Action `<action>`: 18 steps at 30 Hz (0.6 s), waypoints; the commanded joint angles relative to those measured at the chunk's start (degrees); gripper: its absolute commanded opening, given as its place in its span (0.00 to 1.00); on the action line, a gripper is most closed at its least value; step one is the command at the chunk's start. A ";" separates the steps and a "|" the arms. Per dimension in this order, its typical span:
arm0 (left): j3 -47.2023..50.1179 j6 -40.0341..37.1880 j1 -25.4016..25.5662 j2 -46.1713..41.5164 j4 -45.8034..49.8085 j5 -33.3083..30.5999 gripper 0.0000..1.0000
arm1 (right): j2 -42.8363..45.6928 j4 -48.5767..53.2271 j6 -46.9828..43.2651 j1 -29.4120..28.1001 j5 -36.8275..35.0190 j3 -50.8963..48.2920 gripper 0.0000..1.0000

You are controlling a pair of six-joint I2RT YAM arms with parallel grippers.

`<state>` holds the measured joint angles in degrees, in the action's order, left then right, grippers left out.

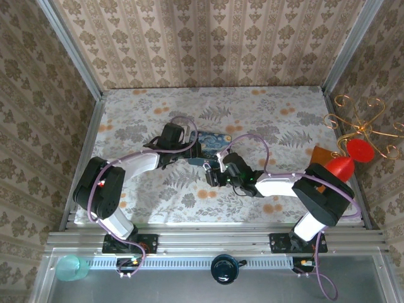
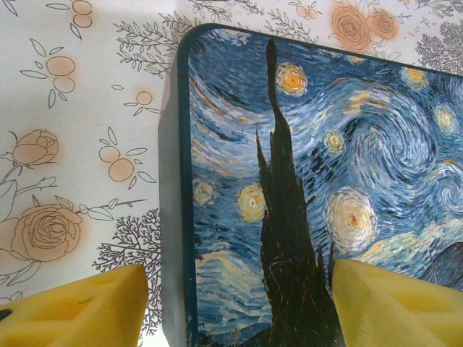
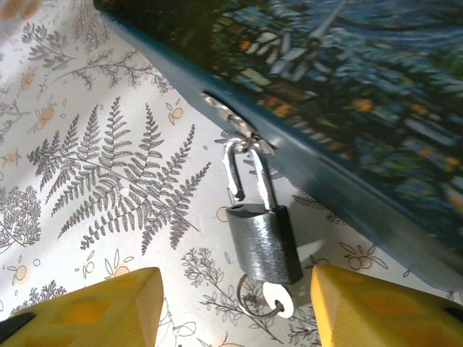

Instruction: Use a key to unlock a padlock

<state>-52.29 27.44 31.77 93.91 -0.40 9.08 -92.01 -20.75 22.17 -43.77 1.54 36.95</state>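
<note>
Right claw part open; dark padlock hooked through hasp, key at base.

1x padlock, 1x key, 1x blue tin, 1x red cone, 1x gold wire stand, 1x teal cup.

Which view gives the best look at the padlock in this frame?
The right wrist view: the padlock sits close and sharp, its shackle hooked through the hasp of the blue tin, a key at its base. In the top external view it is too small to make out. The left wrist camera faces the tin's lid.
</note>
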 commanded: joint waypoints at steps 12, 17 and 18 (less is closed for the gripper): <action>3.86 2.26 -0.44 0.80 3.40 -5.80 0.65 | -5.56 4.62 -1.26 0.54 -3.61 5.59 0.50; 3.96 2.81 -0.39 0.77 3.48 -6.87 0.65 | -5.77 4.50 -0.68 1.06 -2.08 5.50 0.41; 3.91 2.96 -0.39 0.90 3.48 -7.05 0.64 | -5.97 4.42 -0.62 1.13 -2.15 5.43 0.39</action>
<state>-50.65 30.09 31.83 93.58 -3.31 7.44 -97.32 -17.50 21.15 -42.87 -0.93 41.45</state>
